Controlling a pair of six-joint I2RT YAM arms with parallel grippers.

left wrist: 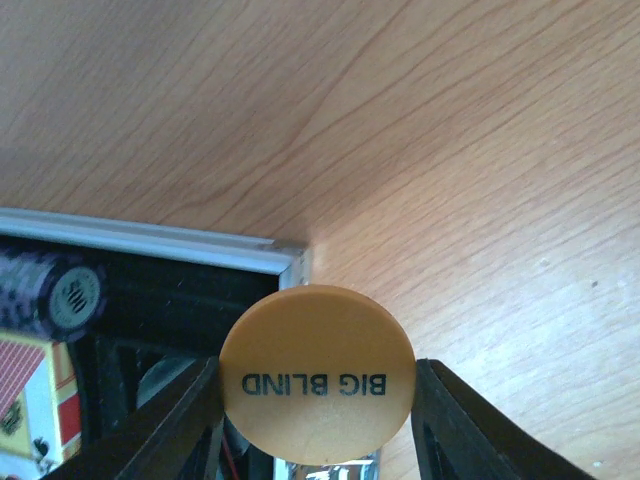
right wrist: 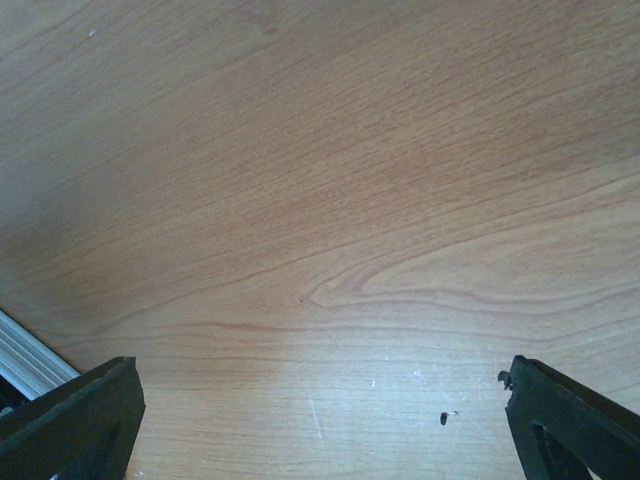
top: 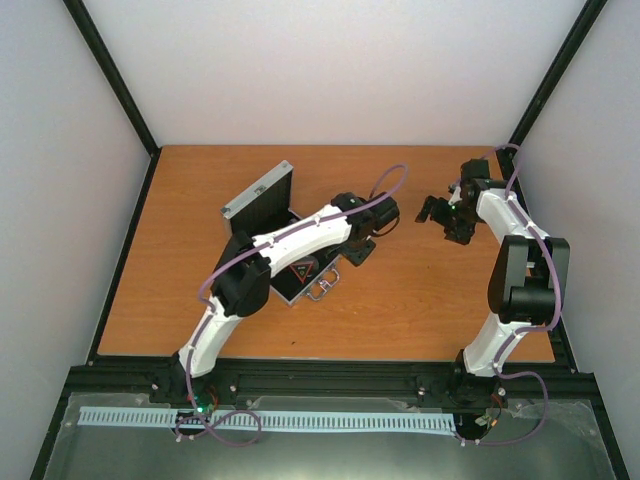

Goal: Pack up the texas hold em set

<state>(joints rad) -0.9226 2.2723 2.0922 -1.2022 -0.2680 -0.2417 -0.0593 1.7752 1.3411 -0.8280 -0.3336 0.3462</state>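
Note:
The silver aluminium case lies open at the table's middle left, lid up at the back, metal handle at the front. My left arm reaches over it. My left gripper is shut on a round orange disc printed "BIG BLIND", held over the case's silver corner rim. Inside the black lining I see a dark chip stack and the red card deck. A dark triangular button shows in the case. My right gripper is open and empty over bare wood.
The wooden table is walled by white panels and black frame posts. A strip of the case's silver edge shows at the lower left of the right wrist view. Small specks mark the wood under my right gripper.

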